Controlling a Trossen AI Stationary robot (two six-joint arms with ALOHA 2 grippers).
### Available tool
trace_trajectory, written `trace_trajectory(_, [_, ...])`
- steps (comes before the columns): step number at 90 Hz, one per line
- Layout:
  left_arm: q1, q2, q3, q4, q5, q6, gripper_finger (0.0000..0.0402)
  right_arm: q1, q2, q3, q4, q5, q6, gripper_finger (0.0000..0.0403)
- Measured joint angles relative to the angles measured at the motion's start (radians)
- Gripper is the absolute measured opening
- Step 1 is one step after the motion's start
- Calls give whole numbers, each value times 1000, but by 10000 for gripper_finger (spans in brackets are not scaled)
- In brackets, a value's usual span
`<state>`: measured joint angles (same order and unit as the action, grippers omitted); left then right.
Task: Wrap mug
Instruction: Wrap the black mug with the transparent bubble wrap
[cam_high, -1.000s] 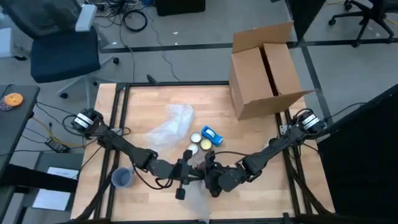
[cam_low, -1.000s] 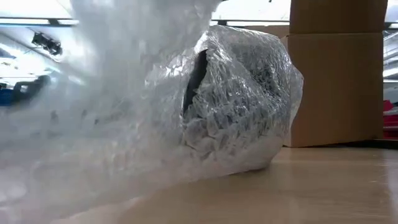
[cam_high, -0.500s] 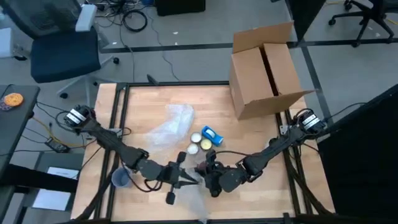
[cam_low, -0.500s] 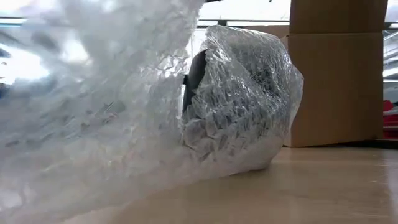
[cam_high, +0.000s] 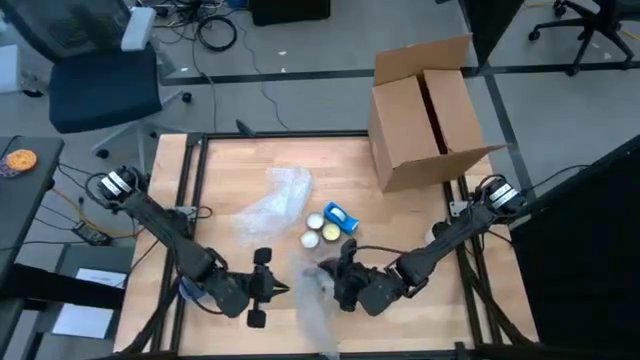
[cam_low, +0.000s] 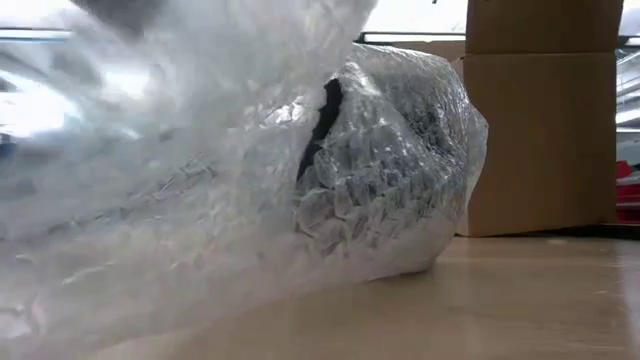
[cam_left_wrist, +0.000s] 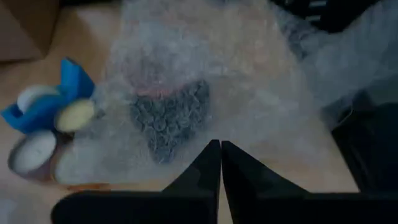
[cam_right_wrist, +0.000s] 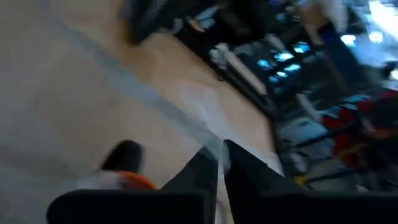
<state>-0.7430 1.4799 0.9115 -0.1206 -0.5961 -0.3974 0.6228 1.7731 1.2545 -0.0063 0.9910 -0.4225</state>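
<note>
Wooden desk (cam_high: 400, 215), cardboard box (cam_high: 425, 110) at far right corner. Mug (cam_low: 390, 165), swathed in bubble wrap (cam_high: 312, 300), near the front edge, centre. Left gripper (cam_high: 280, 290) fingers together, front left. Right gripper (cam_high: 335, 272) pinches the wrap at the mug.

A grey floor (cam_high: 300, 60) holds a blue office chair (cam_high: 100, 75) and loose cables (cam_high: 215, 30).

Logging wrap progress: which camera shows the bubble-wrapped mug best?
The low view: the mug fills the frame, its dark body visible through bubble wrap. The left wrist view shows it blurred; the high view shows it small beside the right hand; the right wrist view, unclear.
</note>
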Motion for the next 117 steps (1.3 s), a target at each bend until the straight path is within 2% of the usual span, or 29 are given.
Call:
trace_trajectory(12, [10,42,-15,53,-9,0,0,14,-35,0,-77,68,16,0])
trace_trajectory(21, [22,75,-20,83,-8,0,0,19,-59,0,-103,62,74,0])
trace_trajectory(43, [49,118,-20,171,15,28,0,11,-43,1,-163,-247,193,2])
trace_trajectory(58, [49,118,-20,182,33,28,0,-7,-25,0,-262,-304,247,26])
trace_trajectory(71, [49,118,-20,170,37,30,0,-25,-7,0,-217,-418,250,65])
trace_trajectory(80, [49,118,-20,172,37,35,0,-21,-8,0,-220,-425,273,94])
trace_trajectory(96, [49,116,-20,182,35,47,0,33,-20,27,-205,-358,282,135])
trace_trajectory(117, [49,116,-20,183,32,51,0,100,4,55,-209,-359,325,153])
